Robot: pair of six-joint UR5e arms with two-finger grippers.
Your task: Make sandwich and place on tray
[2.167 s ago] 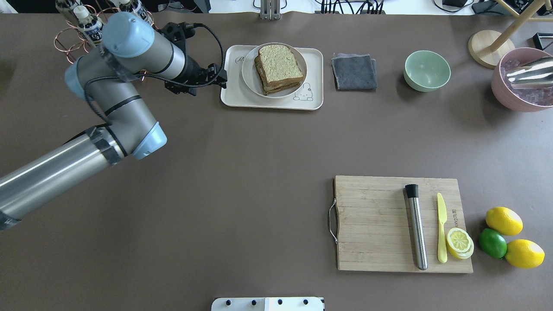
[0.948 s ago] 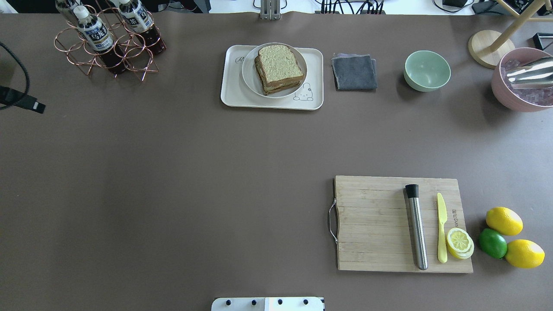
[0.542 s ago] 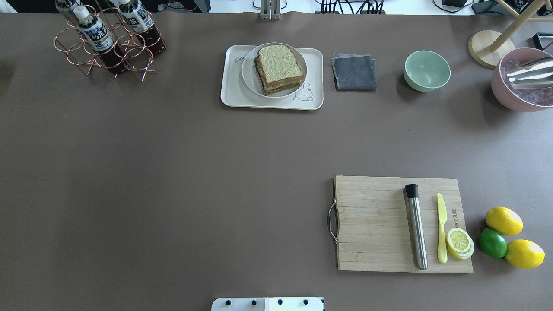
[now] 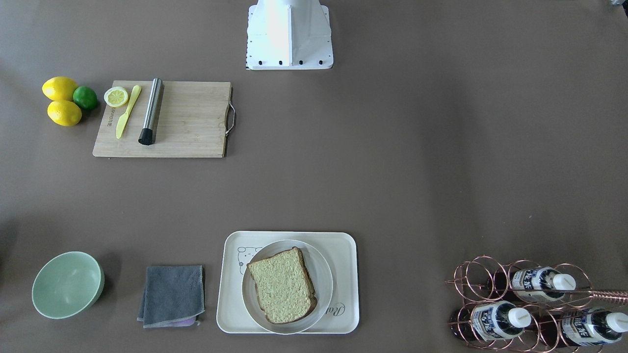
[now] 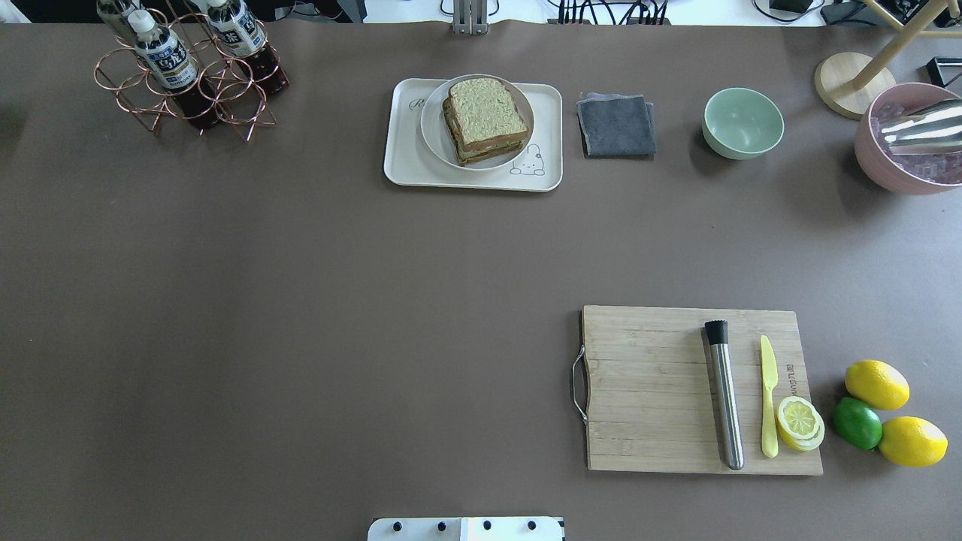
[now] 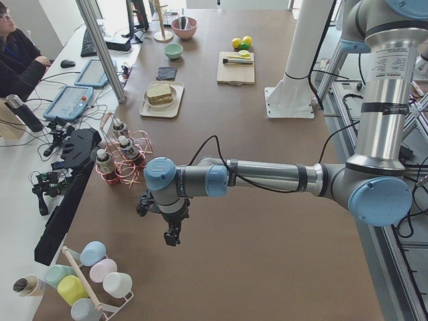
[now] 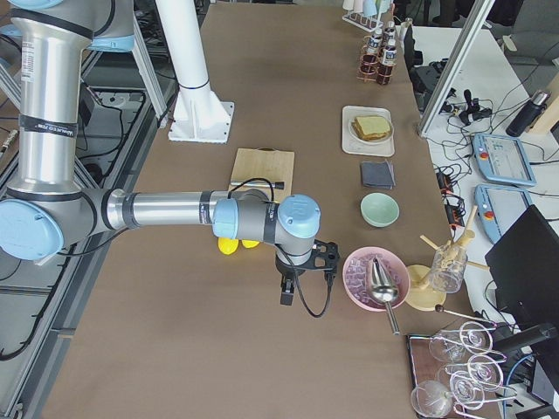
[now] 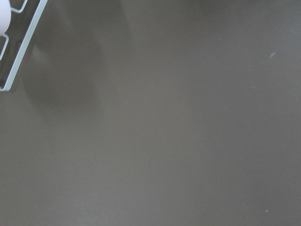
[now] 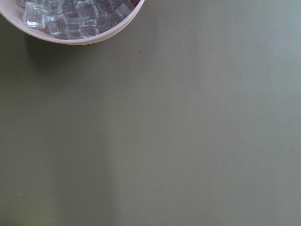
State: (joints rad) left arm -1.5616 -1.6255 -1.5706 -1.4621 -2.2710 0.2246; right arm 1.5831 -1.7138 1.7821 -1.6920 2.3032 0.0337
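On the tray (image 5: 404,154) sits the sandwich (image 5: 487,113); left fingers (image 6: 172,238) and right fingers (image 7: 285,295) too unclear to judge.

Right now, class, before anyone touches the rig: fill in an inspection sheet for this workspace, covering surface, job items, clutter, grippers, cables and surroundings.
Surface: brown table, no spills seen.
Job's things: sandwich stacked on white plate, plate on tray.
Clutter: cutting board with muddler, knife, lemon slice; lemons, lime beside it; grey cloth, green bowl, ice bowl, bottle rack.
Grippers: left gripper and right gripper hang above bare table at opposite ends; fingers' state cannot be told.
Cables: black cable loops at left wrist, another at right.
Surroundings: operator seated beside the table.
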